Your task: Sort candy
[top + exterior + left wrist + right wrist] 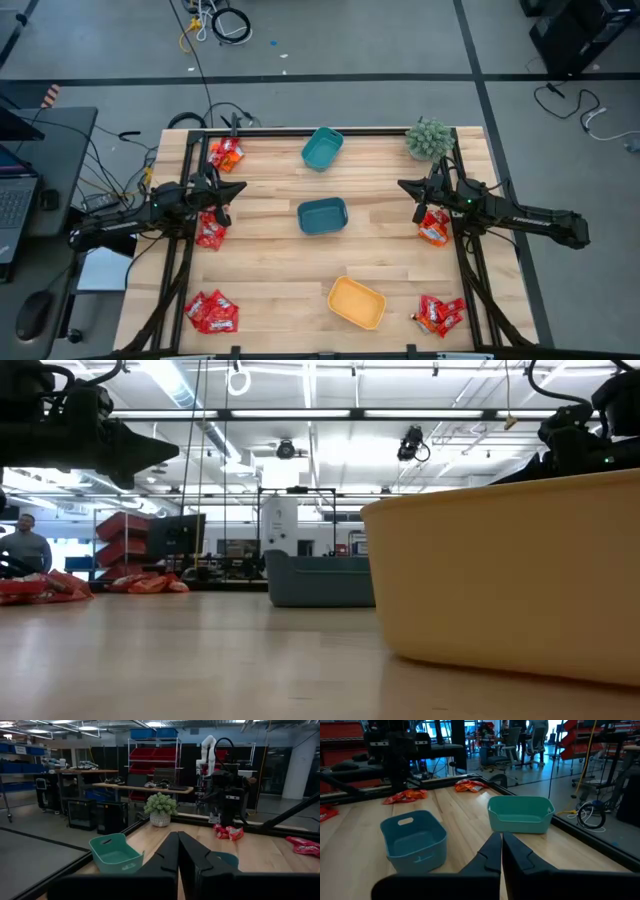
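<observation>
- The pale, plank-jointed wooden table [280, 270] sits inside a black metal frame on a grey floor; cables trail behind it, and the wrist views show workshop shelving and desks beyond.
- A smooth blue-teal plastic bin [322, 216], rectangular with rounded corners, stands at the table's middle and serves as landmark.
- A lighter teal plastic bin [322, 148] stands behind the middle bin; a yellow-orange plastic bin [357, 302] stands in front of it, slightly to the right.
- A small green potted plant [430, 139] occupies the corner behind and right of the middle bin.
- The candy [212, 312], flat shiny red and orange-red wrapped pieces, lies in five heaps: three left of the middle bin, two right of it, all near the table's side edges.
- The left gripper [240, 187] hovers left of the middle bin, arm stretched level, fingers pressed together and holding nothing.
- The right gripper [405, 185] hovers right of the middle bin, likewise closed and empty.
</observation>
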